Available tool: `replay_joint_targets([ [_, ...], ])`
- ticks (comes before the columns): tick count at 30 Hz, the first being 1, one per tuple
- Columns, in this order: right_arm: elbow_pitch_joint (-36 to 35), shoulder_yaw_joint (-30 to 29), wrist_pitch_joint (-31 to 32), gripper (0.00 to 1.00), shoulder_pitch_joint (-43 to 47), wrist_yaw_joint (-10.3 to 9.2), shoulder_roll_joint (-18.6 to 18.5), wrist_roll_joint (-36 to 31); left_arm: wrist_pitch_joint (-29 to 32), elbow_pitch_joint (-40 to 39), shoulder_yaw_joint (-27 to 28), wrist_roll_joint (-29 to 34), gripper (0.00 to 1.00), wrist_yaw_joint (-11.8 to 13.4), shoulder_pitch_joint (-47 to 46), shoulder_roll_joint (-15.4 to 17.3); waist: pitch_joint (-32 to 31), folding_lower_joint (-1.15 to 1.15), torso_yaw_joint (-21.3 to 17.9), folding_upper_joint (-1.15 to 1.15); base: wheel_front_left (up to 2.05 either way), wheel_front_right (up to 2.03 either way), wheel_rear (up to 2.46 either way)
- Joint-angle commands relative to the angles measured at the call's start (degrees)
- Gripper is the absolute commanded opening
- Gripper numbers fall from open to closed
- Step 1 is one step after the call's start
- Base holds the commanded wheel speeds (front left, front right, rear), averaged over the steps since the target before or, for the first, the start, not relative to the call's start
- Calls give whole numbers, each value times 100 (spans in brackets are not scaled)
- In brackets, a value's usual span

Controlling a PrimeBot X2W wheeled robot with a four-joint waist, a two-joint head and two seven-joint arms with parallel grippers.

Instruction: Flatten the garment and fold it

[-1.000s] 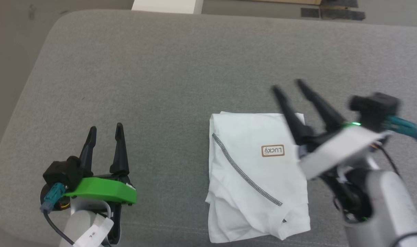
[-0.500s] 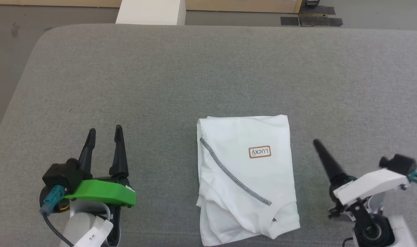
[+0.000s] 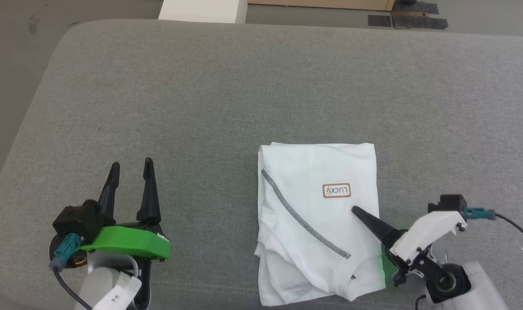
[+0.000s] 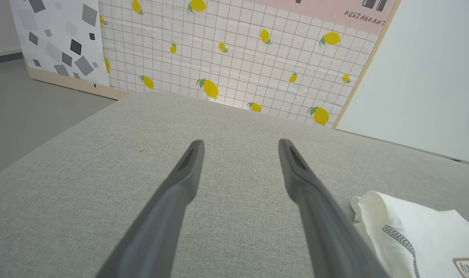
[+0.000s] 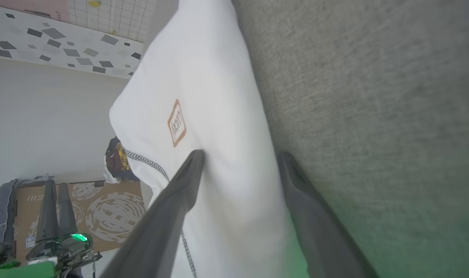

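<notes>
You are working in a staged test room, not a real home: printed backdrop panels, a lemon panel (image 4: 238, 58) and a grey-chip panel (image 4: 56, 34), are standing behind the grey padded bench (image 3: 244, 86), and a cardboard box (image 5: 83, 208) is standing nearby.

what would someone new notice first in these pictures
The white garment, folded into a rectangle with a brown label facing up, stands out on the wide grey cushion, right of centre near the front edge. The right gripper points over its right edge, jaws open; the left gripper, on a bright green mount, sits open at the lower left, apart from the garment.
</notes>
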Motion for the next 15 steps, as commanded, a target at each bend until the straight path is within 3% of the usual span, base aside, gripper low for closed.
replay_joint_targets([
  [1, 142, 84, 155, 100, -73, -12, 13, -100, -21, 14, 4, 2, 100, -40, -1, -15, 16, 0, 23, 0, 0, 0, 0],
  [4, 264, 210, 396, 100, -200, -12, 13, -155, -21, 25, 7, -10, 100, -40, 1, -15, 20, 0, 36, 0, 0, 0, 0],
  [5, 291, 238, 445, 89, -231, -12, 13, -165, -21, 31, 6, -14, 100, -40, 2, -15, 20, 0, 38, 0, 0, 0, 0],
  [6, 314, 271, 492, 39, -267, -12, 13, -208, -21, 38, 4, -19, 100, -40, 1, -15, 19, 0, 42, 0, 0, 0, 0],
  [7, 321, 285, 497, 33, -289, -12, 13, -274, -21, 41, 1, -23, 100, -40, 0, -15, 16, 0, 44, 0, 0, 0, 0],
  [8, 312, 299, 502, 0, -311, -12, 13, -328, -21, 44, -3, -27, 100, -41, -1, -15, 11, 0, 46, 0, 0, 0, 0],
  [13, 119, 306, 553, 0, -350, -12, 13, -718, -21, 15, 17, -2, 100, -41, 25, -15, -2, 0, -27, 0, 0, 0, 0],
  [15, -65, 249, 568, 0, -398, -12, 13, -1199, -21, -16, 20, 11, 100, -41, 33, -15, 24, 0, -113, 0, 0, 0, 0],
])
